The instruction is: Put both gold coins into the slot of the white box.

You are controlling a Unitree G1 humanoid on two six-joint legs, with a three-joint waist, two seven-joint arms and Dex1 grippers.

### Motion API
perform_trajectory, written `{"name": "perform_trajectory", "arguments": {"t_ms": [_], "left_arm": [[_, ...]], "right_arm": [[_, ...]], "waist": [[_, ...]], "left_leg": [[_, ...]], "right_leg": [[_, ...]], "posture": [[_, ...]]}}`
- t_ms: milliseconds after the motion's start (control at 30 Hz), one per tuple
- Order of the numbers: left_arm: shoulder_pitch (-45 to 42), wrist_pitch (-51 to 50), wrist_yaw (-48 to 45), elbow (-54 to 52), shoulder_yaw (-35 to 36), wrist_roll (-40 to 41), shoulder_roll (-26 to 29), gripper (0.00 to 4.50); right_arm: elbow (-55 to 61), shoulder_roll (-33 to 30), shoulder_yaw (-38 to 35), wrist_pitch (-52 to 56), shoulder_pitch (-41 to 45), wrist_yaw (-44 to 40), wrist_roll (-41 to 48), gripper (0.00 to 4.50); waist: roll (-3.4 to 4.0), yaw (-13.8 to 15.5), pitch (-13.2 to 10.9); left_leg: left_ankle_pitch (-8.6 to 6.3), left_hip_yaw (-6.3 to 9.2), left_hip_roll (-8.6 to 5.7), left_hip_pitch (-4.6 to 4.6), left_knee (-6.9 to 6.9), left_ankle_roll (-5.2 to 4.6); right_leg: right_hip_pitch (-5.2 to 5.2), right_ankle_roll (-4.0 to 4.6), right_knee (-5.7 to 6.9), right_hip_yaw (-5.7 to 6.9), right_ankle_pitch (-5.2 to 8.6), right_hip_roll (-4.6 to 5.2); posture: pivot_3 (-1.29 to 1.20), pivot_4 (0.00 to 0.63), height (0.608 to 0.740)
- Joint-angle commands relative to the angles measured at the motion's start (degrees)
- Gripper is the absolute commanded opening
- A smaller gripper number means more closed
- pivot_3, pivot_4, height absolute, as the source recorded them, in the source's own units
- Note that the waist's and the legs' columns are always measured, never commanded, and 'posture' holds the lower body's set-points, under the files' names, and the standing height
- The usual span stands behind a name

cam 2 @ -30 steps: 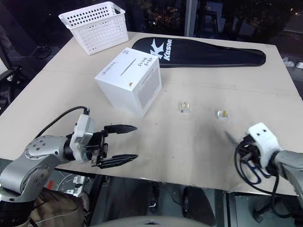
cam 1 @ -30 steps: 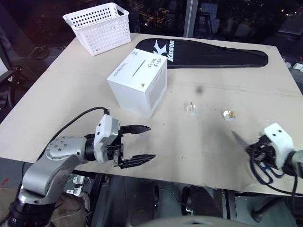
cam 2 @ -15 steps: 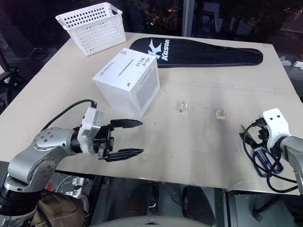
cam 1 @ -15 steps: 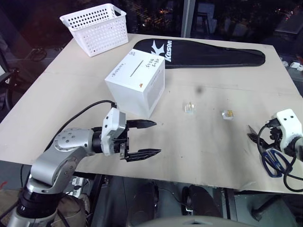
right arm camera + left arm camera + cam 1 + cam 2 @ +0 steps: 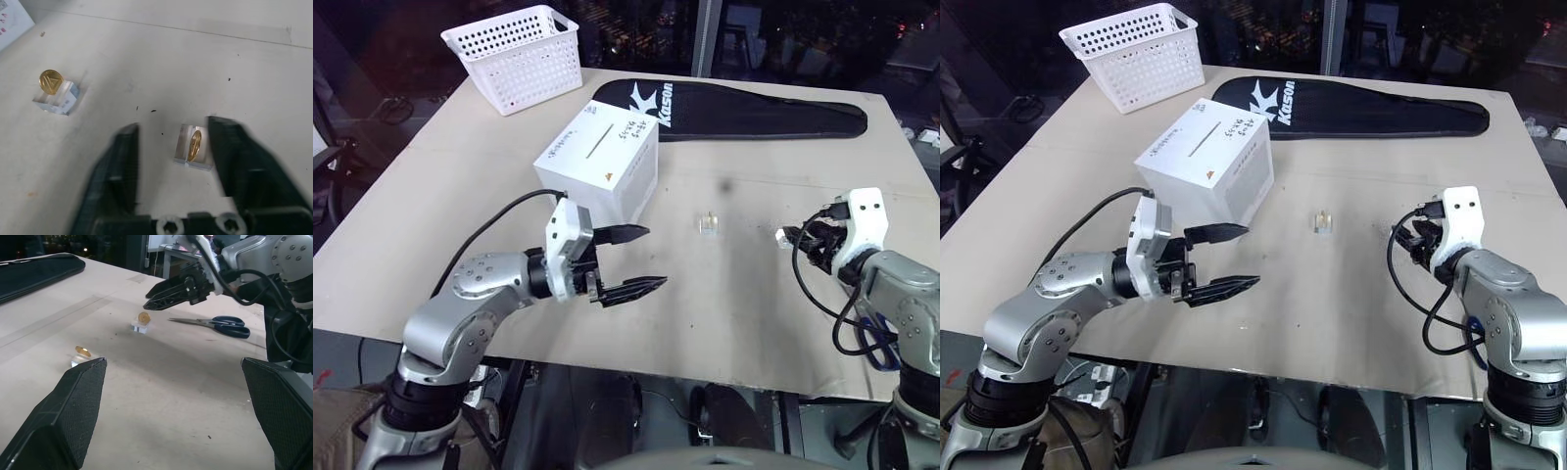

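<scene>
Reaching for the first coin, none in the white box [image 5: 599,172] yet. Right tool [image 5: 168,161] low over the worktop [image 5: 754,304], its two fingers apart, one on each side of the near gold coin [image 5: 194,145], not touching it. Coin standing on edge in a small clear holder [image 5: 187,157]. Other gold coin [image 5: 50,81] upright in its own holder [image 5: 55,101], well apart, nearer the box. Left tool [image 5: 631,262] wide apart, holding nothing, waiting just in front of the box. Slot [image 5: 598,145] on the box top, clear. Next, probably: lower a little, pinch the coin by its flat faces, lift straight out without knocking the holder over.
</scene>
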State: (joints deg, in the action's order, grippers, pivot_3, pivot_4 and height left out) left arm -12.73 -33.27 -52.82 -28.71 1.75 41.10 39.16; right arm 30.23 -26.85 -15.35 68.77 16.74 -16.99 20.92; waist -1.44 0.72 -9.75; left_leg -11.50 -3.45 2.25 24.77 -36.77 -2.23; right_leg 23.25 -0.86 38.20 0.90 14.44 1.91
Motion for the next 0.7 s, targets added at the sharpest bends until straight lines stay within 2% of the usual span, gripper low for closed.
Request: {"name": "perform_trajectory", "arguments": {"t_ms": [33, 200, 267, 700], "left_arm": [[0.60, 0.96, 0.00, -2.15, 1.07, 0.43, 0.17, 4.50], [1.39, 1.41, -0.11, -2.37, 1.21, 0.26, 0.27, 4.50], [1.57, 1.68, -0.30, -2.22, 1.20, 0.09, 0.30, 4.50], [2.10, 2.60, -1.60, -1.47, 1.35, -0.19, 0.91, 4.50]], "right_arm": [[0.56, -0.47, 0.42, 1.17, 1.20, 1.30, -0.25, 1.11], [0.09, -0.66, 1.00, 2.43, 1.22, 1.88, -0.28, 1.11], [-0.43, -0.76, 1.82, 2.00, 1.23, 2.01, -0.67, 0.57], [-2.73, 0.00, 2.53, 1.89, 2.55, 4.33, -1.58, 0.57]], "waist": [[0.00, -0.04, 0.00], [0.00, -0.06, 0.00], [0.00, -0.07, 0.00], [0.00, -0.07, 0.00]], "left_leg": [[0.00, 0.00, 0.01, 0.00, 0.00, 0.00], [0.00, -0.01, 0.02, -0.02, 0.00, 0.00], [0.00, -0.01, 0.02, -0.02, 0.00, -0.01], [0.00, -0.02, 0.02, -0.01, 0.00, -0.01]], "right_leg": [[0.00, 0.00, 0.00, 0.00, 0.00, -0.01], [0.01, 0.00, 0.01, -0.01, 0.00, -0.02], [0.00, 0.00, 0.01, -0.01, 0.00, -0.02], [0.01, 0.01, 0.01, -0.01, 0.00, -0.02]], "posture": [[0.00, 0.150, 0.740], [0.00, 0.150, 0.740], [0.00, 0.150, 0.740], [0.00, 0.150, 0.740]]}}
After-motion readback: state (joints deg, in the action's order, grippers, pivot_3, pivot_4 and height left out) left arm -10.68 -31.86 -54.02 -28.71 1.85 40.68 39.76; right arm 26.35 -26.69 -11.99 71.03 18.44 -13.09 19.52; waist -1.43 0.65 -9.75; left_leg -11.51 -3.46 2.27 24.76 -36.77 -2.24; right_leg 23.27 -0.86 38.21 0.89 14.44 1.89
